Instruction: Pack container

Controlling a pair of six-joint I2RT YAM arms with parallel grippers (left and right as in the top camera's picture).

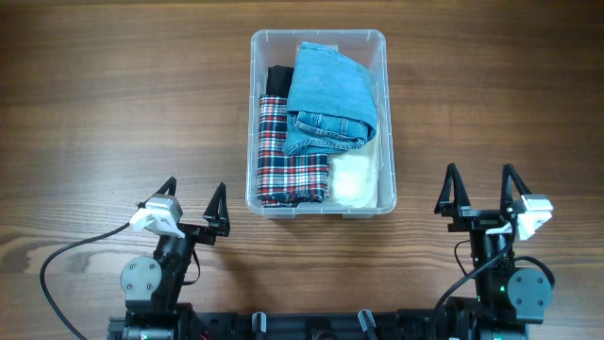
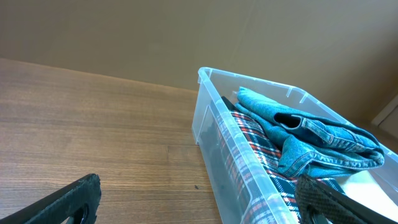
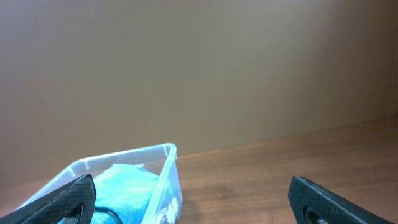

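Observation:
The clear plastic container (image 1: 319, 40) stands in the middle of the table. Inside it lie folded blue jeans (image 1: 328, 94) on top, a red, white and black plaid garment (image 1: 288, 156) along the left side, a black piece (image 1: 277, 80) behind that and a white fluffy item (image 1: 353, 179) at the near right corner. My left gripper (image 1: 195, 203) rests open near the table's front left, short of the container (image 2: 249, 180), with the jeans (image 2: 311, 134) showing over its rim. My right gripper (image 1: 483, 189) is open at the front right, nothing between its fingers; the container (image 3: 165, 180) is off to its left.
Bare wooden tabletop (image 1: 113, 113) surrounds the container on both sides. Both arm bases and their cables (image 1: 66, 260) sit along the front edge. A plain brown wall (image 3: 199, 62) stands behind the table.

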